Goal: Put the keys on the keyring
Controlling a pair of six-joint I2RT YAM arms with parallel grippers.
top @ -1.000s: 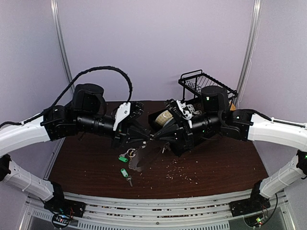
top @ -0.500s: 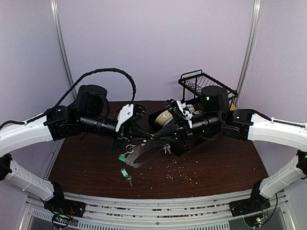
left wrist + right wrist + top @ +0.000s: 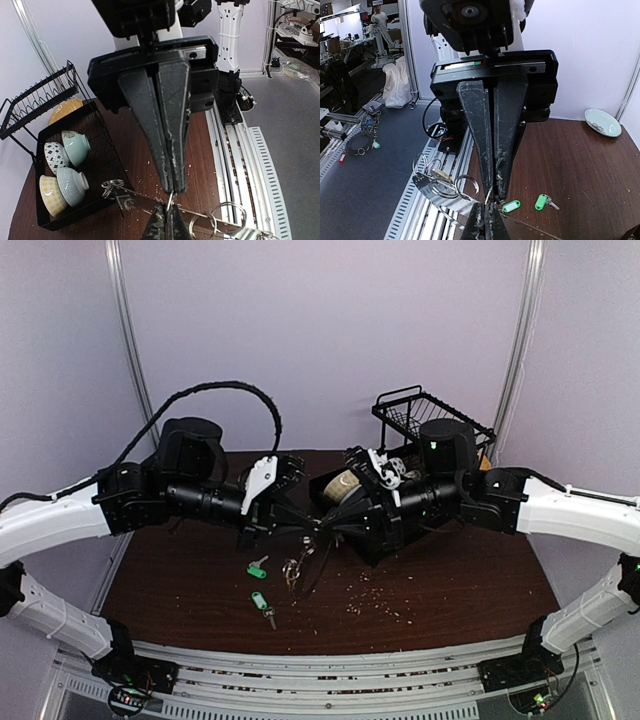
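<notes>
My two grippers meet tip to tip above the middle of the table. The left gripper is shut, and so is the right gripper; both pinch the same spot of the keyring. The keyring shows as a thin silver band hanging below the tips. Small split rings with keys hang on it. Two green-tagged keys lie loose on the table, also in the right wrist view as green tags.
A black wire dish rack stands at the back right, holding several bowls. A cup-like thing lies behind the grippers. Crumbs dot the brown table. A pale plate sits near the wall.
The left gripper has shut on the keyring beside the right gripper's tips. The keyring, earlier hanging as a wide loop, now hangs edge-on. The loose green keys have stayed put.
</notes>
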